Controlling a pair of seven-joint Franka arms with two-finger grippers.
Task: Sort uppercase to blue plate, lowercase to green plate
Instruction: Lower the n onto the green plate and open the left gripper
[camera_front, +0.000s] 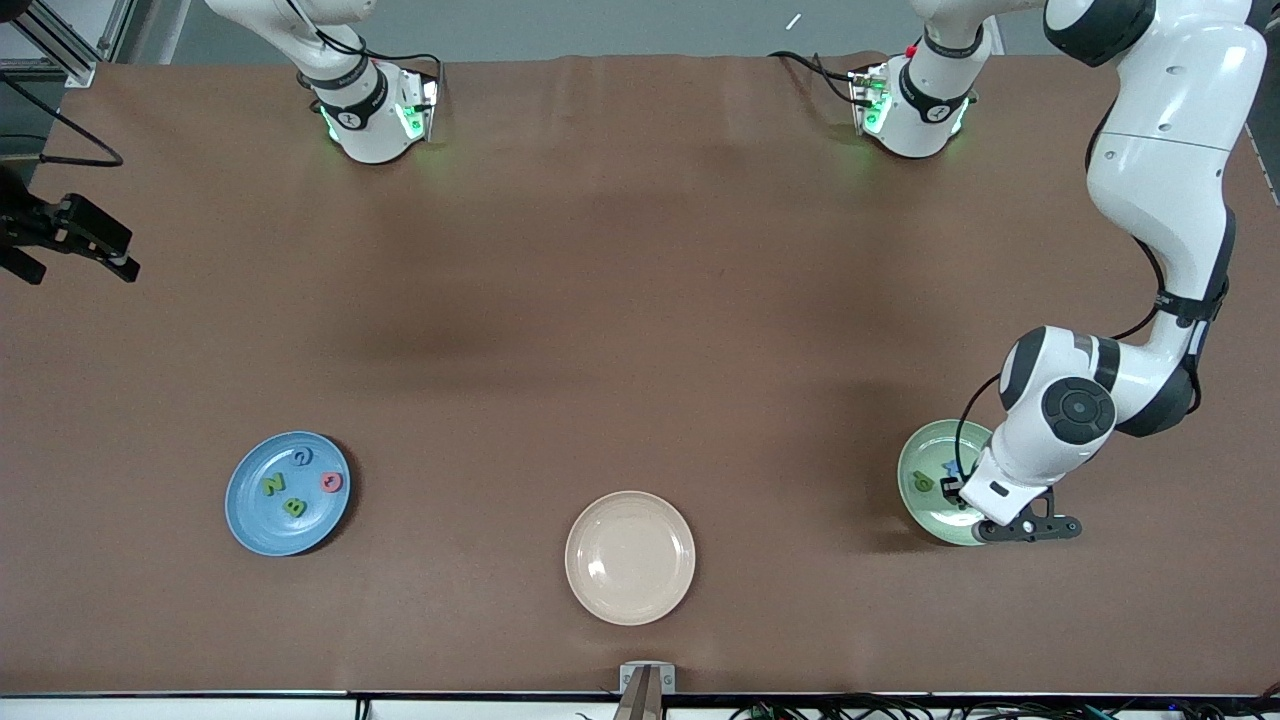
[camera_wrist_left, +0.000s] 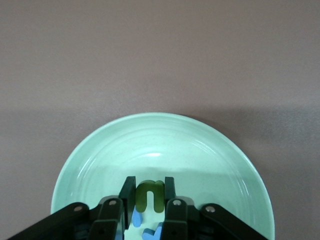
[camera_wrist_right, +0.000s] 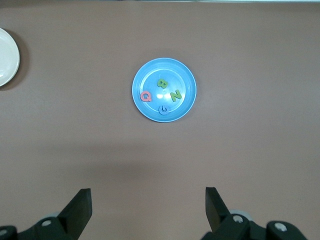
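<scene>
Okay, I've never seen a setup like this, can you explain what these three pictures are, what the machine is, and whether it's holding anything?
These are two robot arms at a brown table. One picture looks down from across the table; the other two come from cameras on each arm's wrist. Three plates lie there: a blue plate holding four foam capital letters, an empty-looking cream plate, and a green plate with small letters. The left gripper is low over the green plate, its fingers opening around a green letter u. The right gripper waits high above the table, open and empty.
</scene>
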